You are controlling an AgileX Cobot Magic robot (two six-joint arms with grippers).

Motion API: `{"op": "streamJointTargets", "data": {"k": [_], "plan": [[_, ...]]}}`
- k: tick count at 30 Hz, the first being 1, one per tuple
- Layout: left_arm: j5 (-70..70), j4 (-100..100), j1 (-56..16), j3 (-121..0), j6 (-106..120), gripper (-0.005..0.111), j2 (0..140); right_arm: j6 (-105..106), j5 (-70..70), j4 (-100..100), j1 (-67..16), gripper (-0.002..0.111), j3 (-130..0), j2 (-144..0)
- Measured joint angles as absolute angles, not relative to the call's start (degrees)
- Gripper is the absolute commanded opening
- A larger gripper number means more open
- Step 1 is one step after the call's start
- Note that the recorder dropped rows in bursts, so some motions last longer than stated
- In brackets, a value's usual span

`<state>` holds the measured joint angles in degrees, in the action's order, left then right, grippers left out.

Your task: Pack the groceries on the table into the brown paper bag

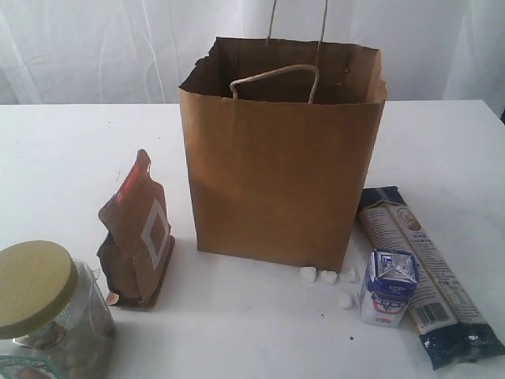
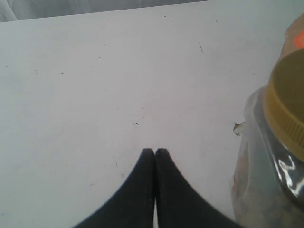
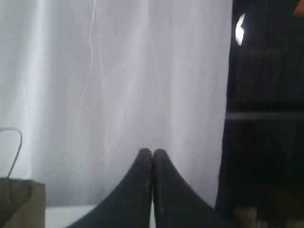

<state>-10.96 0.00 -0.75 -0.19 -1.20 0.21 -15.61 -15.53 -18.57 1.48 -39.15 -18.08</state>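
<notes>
1. Centrally, a tall brown paper bag (image 1: 276, 181) stands upright and open on a white table (image 1: 71, 158). One looped handle rises at its back; the other droops across the mouth.
2. To the left of the bag, just apart from it, a brown-red pouch (image 1: 138, 233) stands upright with a pale square label on its front.
3. At the near left corner of the exterior view sits a clear jar (image 1: 47, 316) with an olive-gold lid, partly cut off by the edge.
4. To the right of the bag, a small blue-and-white carton (image 1: 388, 288) stands upright. Touching or just beside it, on the outer side, a long dark-blue-and-cream packet (image 1: 426, 268) lies flat, one end near the bag's corner.
5. A few small white crumbs (image 1: 319, 276) lie at the foot of the bag, beside the carton.
6. The left claw (image 2: 155, 153) hangs above bare table with its two dark tips pressed together, holding nothing. The jar (image 2: 266, 180) is near it, off to one side.
7. The right claw (image 3: 152, 153) also has its tips pressed together and holds nothing. It faces a white curtain (image 3: 118, 71), and a corner of the bag (image 3: 21, 202) shows at the edge of its view.
</notes>
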Motion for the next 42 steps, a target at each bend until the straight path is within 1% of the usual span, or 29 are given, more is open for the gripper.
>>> {"op": "streamJointTargets", "data": {"k": [2, 6, 9, 11, 12, 17, 20, 26, 31, 35, 39, 42], "plan": [[-10.96, 0.0, -0.75, -0.19, -1.2, 0.0, 0.21, -13.12, -18.33, -20.78, 1.48, 0.0, -39.15, -11.49], [-10.96, 0.0, -0.75, -0.19, -1.2, 0.0, 0.21, -12.11, -31.71, -22.27, 1.57, 0.0, -38.27, -3.24], [-10.96, 0.0, -0.75, -0.19, -1.2, 0.0, 0.21, -19.25, -36.54, -21.23, 1.57, 0.0, -35.74, -0.27], [-11.14, 0.0, -0.75, -0.19, -1.2, 0.0, 0.21, -26.17, -34.79, -19.47, 1.57, 0.0, -33.59, -0.17], [-11.13, 0.0, -0.75, -0.19, -1.2, 0.0, 0.21, -28.04, -31.44, -18.82, 1.57, 0.0, -32.35, -0.17], [-11.13, 0.0, -0.75, -0.19, -1.2, 0.0, 0.21, -27.9, -13.64, -18.06, 1.61, 0.0, -21.28, -0.46], [-11.13, 0.0, -0.75, -0.19, -1.2, 0.0, 0.21, -28.12, -10.42, -17.89, 1.61, 0.0, -15.12, -2.96], [-11.13, 0.0, -0.75, -0.19, -1.2, 0.0, 0.21, -30.14, -15.75, -17.63, 1.61, 0.0, -7.84, -6.67], [-11.23, 0.0, -0.75, -0.19, -1.2, 0.0, 0.21, -37.12, -15.45, -17.17, 1.61, 0.0, -7.54, -6.42], [-11.23, 0.0, -0.75, -0.19, -1.2, 0.0, 0.21, -39.18, -18.79, -17.19, 1.61, 0.0, -7.54, -6.11], [-11.23, 0.0, -0.75, -0.19, -1.2, 0.0, 0.21, -36.99, -23.97, -17.19, 1.61, 0.0, -7.54, -6.11], [-11.23, 0.0, -0.75, -0.19, -1.2, 0.0, 0.21, -32.57, -25.38, -17.83, 1.61, 0.0, -7.1, -5.62]]}}
